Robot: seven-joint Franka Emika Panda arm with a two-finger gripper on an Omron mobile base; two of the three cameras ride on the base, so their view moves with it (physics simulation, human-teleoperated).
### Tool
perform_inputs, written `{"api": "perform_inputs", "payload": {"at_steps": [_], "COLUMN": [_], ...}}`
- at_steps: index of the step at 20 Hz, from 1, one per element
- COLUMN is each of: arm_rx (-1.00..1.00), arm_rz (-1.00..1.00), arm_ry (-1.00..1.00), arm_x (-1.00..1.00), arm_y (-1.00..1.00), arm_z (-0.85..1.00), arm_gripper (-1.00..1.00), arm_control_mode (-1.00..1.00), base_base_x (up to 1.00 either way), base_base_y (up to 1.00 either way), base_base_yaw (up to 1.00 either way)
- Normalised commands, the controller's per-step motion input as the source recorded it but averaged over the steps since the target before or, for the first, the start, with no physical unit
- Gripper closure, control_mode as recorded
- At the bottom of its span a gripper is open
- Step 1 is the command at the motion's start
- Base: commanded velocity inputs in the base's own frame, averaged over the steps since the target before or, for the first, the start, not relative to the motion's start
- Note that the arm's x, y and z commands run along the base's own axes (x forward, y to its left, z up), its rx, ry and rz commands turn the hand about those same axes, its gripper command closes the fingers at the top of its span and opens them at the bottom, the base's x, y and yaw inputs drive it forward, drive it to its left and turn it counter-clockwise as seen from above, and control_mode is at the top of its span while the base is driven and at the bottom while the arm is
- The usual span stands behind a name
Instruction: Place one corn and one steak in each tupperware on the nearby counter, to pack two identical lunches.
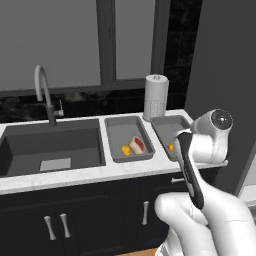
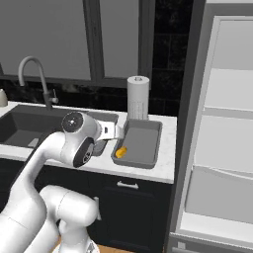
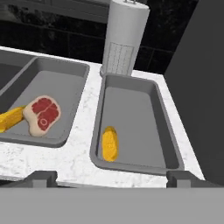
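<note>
The two-finger gripper [image 3: 111, 176] hangs with its dark jaws spread wide and empty, just short of the counter's near edge. Straight ahead of them lies the right grey shallow rectangular tray [image 3: 168, 142], holding one stubby yellow-orange corn cob [image 3: 109, 143] near its front wall. Off to their left, the second grey tray [image 3: 78, 117] carries a red, tan-rimmed steak chunk [image 3: 41, 114] touching another cob [image 3: 10, 117]. The white marble-look counter [image 3: 85, 148] separates the trays. Judging by this, the right tray lacks only a steak; fetching one comes next.

left tupperware [image 3: 78, 70]: corn [image 3: 11, 118] + steak [image 3: 42, 114] | right tupperware [image 3: 164, 118]: corn [image 3: 109, 143]
</note>
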Motion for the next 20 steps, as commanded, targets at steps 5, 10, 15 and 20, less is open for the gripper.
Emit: {"api": "perform_inputs", "payload": {"at_steps": [5, 10, 15, 20], "arm_rx": [0.14, 0.13, 0.03, -0.04], "arm_rz": [0.03, 0.00, 0.00, 0.00], "arm_ry": [0.35, 0.33, 0.14, -0.03], "arm_x": [-0.95, -1.00, -0.99, -0.86], "arm_y": [0.29, 0.41, 0.36, 0.07], "arm_z": [0.19, 0.18, 0.45, 0.56], "arm_gripper": [-1.00, -1.00, -1.00, -1.00], "arm_control_mode": [-1.00, -1.00, -1.00, -1.00], "base_base_x": [0.00, 0.00, 0.00, 0.00], "base_base_y": [0.00, 0.00, 0.00, 0.00], "base_base_yaw": [0.00, 0.00, 0.00, 0.00]}}
